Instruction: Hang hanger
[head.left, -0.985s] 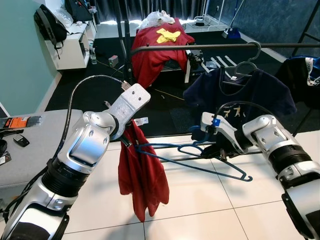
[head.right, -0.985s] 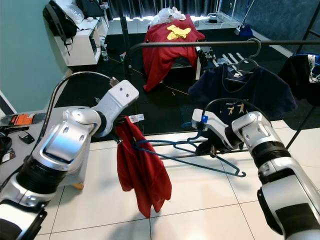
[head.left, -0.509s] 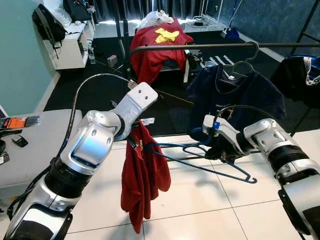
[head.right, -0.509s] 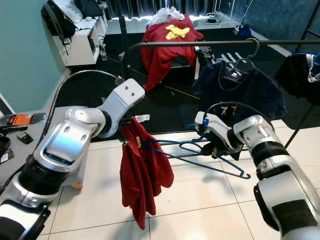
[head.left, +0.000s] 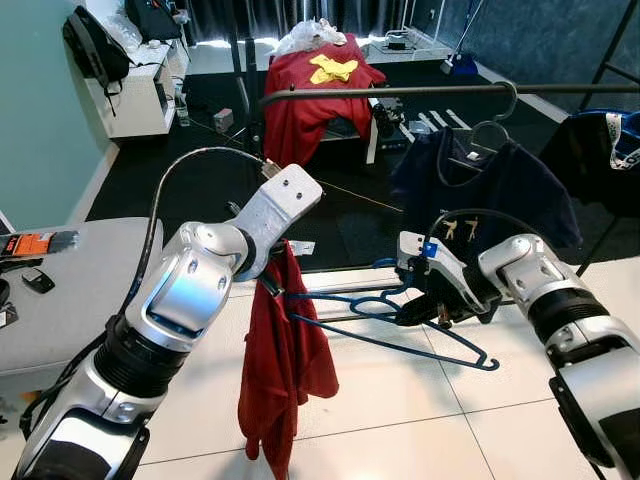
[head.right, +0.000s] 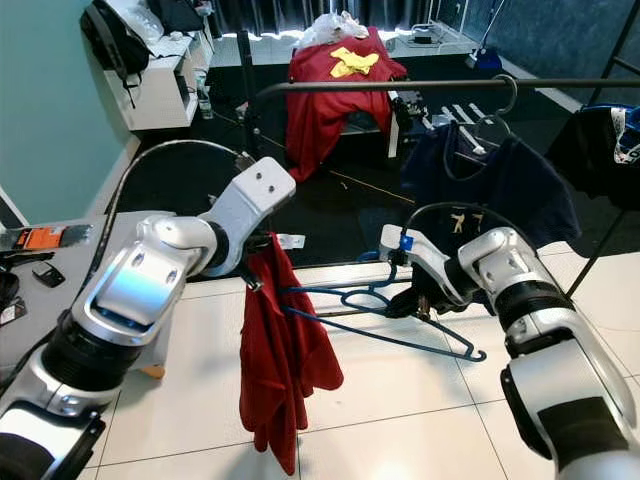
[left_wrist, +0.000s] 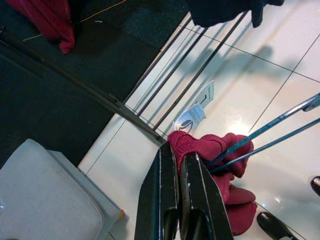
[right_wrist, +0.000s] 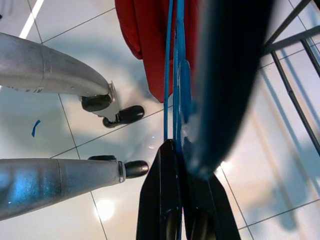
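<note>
White floor tiles (head.left: 400, 400) meet a dark carpet, and a black clothes rail (head.left: 420, 92) crosses the upper part of the room. A navy shirt (head.left: 480, 185) already hangs near the rail's right end on its own hook.

Well below the rail, over the tiles, the blue hanger (head.left: 390, 320) lies nearly flat between the two arms. The right gripper (head.left: 428, 312) pinches it at the hook end; in the right wrist view its fingers are pressed together on the blue wire. The left gripper (left_wrist: 181, 165) has its fingers pressed together too, nipping the bunched collar of the red shirt (head.left: 285, 370) where the hanger's far end goes into the cloth. Most of the shirt droops in a narrow fold from that one end, so it looks only partly threaded on.

By my reading, the task is about midway: the hanger is in hand and the shirt is started. Spreading the shirt across both shoulders, lifting the hook to the rail and letting go remain.
</note>
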